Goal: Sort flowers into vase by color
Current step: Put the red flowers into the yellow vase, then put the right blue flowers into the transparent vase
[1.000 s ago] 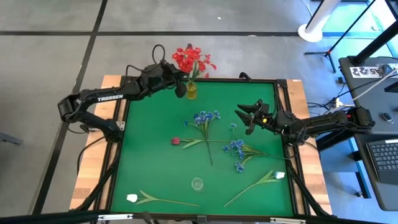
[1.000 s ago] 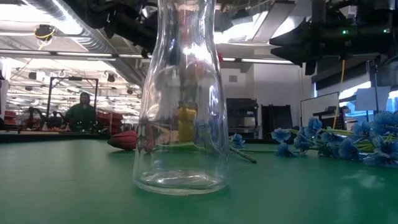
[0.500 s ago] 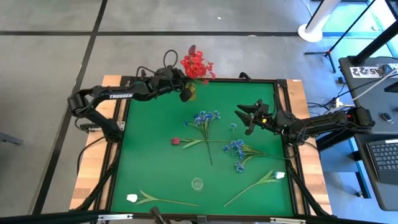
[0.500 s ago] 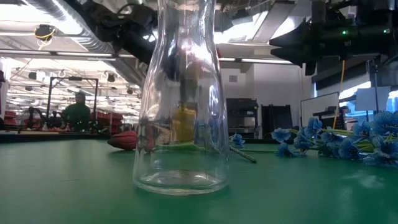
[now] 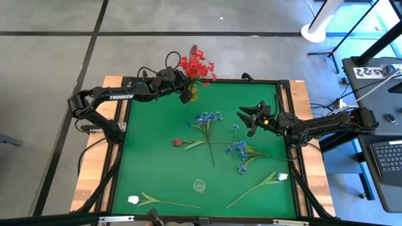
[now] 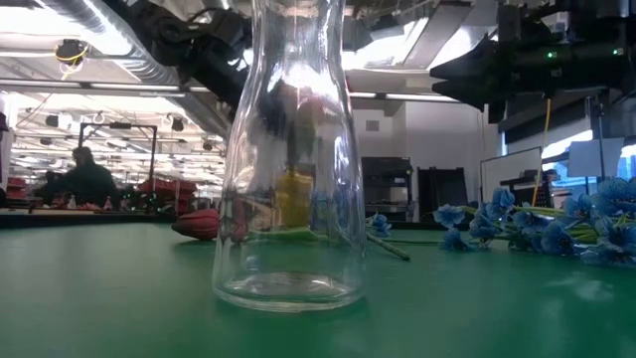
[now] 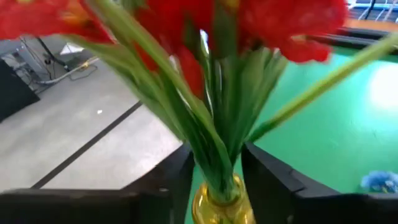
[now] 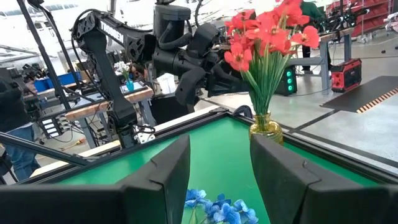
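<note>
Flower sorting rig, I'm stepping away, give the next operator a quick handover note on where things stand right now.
Left gripper: open, fingers either side of the red flowers' stems at the yellow vase, far edge of the mat.
Right gripper: open, empty, hovering over the right side of the mat.
Done: red sprays stand in the yellow vase.
Left: red rosebud lies mid-mat; two blue sprays lie in the centre and to its right; two white tulips lie near the front edge. Clear vase at the front is empty.
</note>
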Controlling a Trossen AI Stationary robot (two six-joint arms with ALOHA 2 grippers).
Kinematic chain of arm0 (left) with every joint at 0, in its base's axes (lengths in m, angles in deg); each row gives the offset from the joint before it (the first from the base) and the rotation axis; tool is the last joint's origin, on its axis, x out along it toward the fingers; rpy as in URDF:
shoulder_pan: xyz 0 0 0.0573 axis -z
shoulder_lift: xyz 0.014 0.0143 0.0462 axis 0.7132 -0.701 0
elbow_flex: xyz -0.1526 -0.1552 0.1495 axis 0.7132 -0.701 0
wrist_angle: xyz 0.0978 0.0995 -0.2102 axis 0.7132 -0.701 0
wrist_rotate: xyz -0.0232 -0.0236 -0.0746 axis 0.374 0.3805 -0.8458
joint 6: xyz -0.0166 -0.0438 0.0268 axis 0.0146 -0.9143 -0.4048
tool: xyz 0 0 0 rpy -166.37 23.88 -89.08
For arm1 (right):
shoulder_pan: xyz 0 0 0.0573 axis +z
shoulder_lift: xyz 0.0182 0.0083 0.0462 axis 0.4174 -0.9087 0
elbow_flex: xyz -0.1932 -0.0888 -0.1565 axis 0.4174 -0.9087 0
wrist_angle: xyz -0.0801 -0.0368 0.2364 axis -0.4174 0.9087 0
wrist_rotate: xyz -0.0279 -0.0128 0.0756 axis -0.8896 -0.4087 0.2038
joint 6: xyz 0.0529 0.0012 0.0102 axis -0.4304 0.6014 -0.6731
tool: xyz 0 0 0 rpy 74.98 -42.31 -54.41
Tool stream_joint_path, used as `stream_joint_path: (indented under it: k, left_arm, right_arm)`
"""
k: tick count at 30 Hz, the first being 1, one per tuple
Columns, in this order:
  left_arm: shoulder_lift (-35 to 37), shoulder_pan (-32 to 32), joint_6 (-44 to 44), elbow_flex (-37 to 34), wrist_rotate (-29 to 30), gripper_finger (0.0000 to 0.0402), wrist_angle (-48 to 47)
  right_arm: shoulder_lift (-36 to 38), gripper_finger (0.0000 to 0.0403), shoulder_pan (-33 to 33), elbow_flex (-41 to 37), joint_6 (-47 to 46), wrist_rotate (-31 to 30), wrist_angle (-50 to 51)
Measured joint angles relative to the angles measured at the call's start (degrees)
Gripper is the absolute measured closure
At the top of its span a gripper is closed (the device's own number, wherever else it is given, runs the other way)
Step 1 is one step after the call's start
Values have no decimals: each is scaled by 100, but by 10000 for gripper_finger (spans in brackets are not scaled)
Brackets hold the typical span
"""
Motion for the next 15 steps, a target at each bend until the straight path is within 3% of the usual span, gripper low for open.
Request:
stream_joint_path:
  k: [8,15]
  left_arm:
    - [567,28,0,0,29,194,-549]
    - [1593,99,-120,0,34,173,-1577]
  right_arm:
    - [0,237,1,0,-65,2,6]
    - [0,237,1,0,-87,41,48]
